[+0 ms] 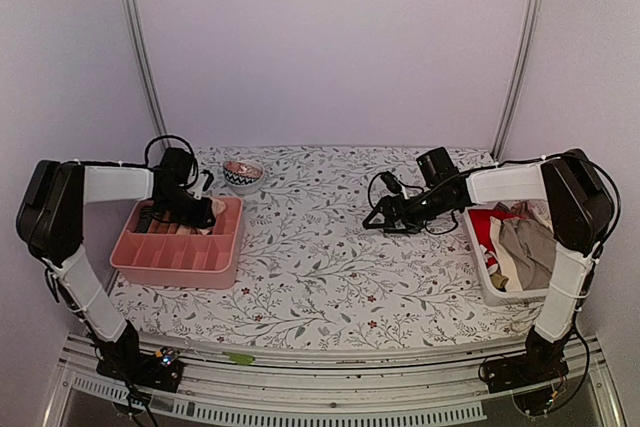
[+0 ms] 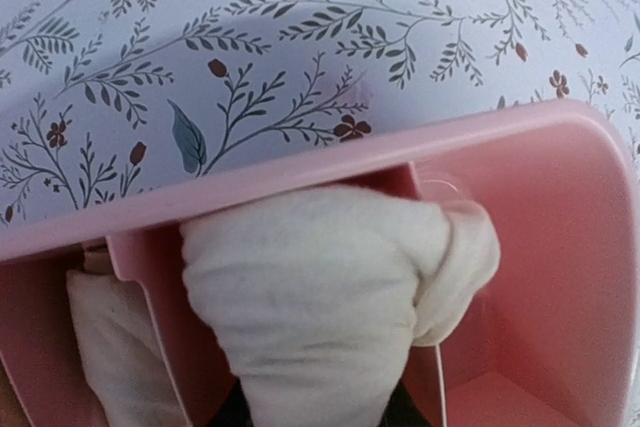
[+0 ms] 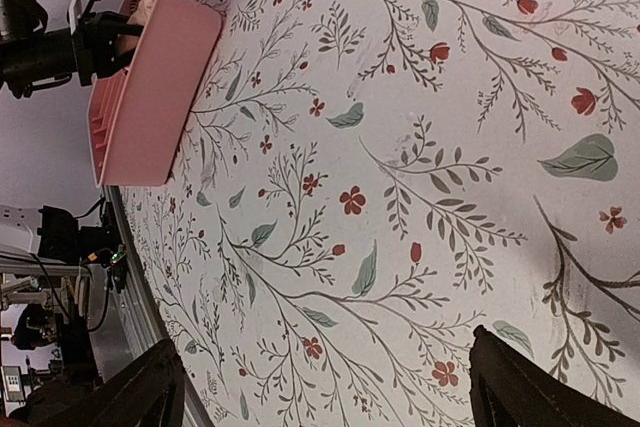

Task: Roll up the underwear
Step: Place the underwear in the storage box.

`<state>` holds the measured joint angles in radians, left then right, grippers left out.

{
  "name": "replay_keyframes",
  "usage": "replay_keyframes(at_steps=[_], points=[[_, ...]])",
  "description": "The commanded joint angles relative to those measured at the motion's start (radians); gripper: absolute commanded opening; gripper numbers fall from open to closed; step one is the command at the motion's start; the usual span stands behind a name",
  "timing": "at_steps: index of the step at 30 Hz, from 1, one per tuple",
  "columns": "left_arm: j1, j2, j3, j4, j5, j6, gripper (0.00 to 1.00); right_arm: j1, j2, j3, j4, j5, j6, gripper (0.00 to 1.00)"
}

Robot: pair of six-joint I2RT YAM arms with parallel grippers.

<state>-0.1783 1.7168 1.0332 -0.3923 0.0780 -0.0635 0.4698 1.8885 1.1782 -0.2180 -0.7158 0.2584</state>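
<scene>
Left gripper [image 1: 200, 209] jaws pinch the underwear [image 2: 310, 297] at the tray [image 2: 300, 162] — right gripper [image 3: 330, 397] jaws spread.
The cream roll lies against the pink rim, over a divider; its compartment cannot be told. A second roll [image 2: 110, 337] lies just beside it. The right gripper hangs over the bench [image 1: 320, 247], well apart from the tray.

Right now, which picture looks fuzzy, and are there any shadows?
Left wrist view: the cream underwear roll is so close it looks soft, and a grey shadow falls on the flowery tablecloth past the pink tray. Right wrist view: the cloth is sharp, the right gripper's dark jaws fuzzy. Top external view: even light, no glare.
</scene>
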Motion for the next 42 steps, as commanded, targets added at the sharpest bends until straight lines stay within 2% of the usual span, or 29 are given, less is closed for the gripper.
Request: replay_keyframes(at_steps=[1, 6, 13, 19, 23, 26, 29, 34, 37, 42], points=[[0.009, 0.103, -0.009, 0.026, -0.088, -0.060, 0.00, -0.007, -0.035, -0.014, -0.001, -0.011, -0.002, 0.99], [0.008, 0.153, -0.019, 0.014, -0.172, -0.096, 0.00, -0.008, -0.046, -0.021, -0.010, -0.004, -0.005, 0.99], [0.001, 0.179, 0.029, -0.015, -0.215, -0.090, 0.00, -0.008, -0.046, -0.016, -0.017, 0.002, -0.004, 0.99], [-0.019, 0.032, 0.103, -0.058, -0.096, -0.034, 0.00, -0.008, -0.053, -0.011, -0.020, 0.008, -0.006, 0.99], [-0.038, -0.066, 0.145, -0.124, -0.103, -0.008, 0.00, -0.008, -0.053, -0.008, -0.021, 0.008, -0.010, 0.99], [-0.036, -0.119, 0.161, -0.162, -0.193, 0.013, 0.00, -0.008, -0.057, -0.007, -0.017, 0.007, -0.014, 0.99], [-0.044, -0.148, 0.155, -0.178, -0.365, 0.032, 0.00, -0.008, -0.060, -0.011, -0.005, 0.006, -0.008, 0.99], [-0.088, -0.095, 0.144, -0.184, -0.638, 0.069, 0.00, -0.008, -0.061, -0.019, 0.017, -0.003, 0.003, 0.99], [-0.105, -0.055, 0.152, -0.208, -0.696, 0.043, 0.00, -0.008, -0.072, -0.032, 0.031, -0.003, 0.011, 0.99], [-0.159, 0.001, 0.118, -0.158, -0.775, 0.071, 0.00, -0.008, -0.096, -0.055, 0.036, 0.005, 0.021, 0.99]])
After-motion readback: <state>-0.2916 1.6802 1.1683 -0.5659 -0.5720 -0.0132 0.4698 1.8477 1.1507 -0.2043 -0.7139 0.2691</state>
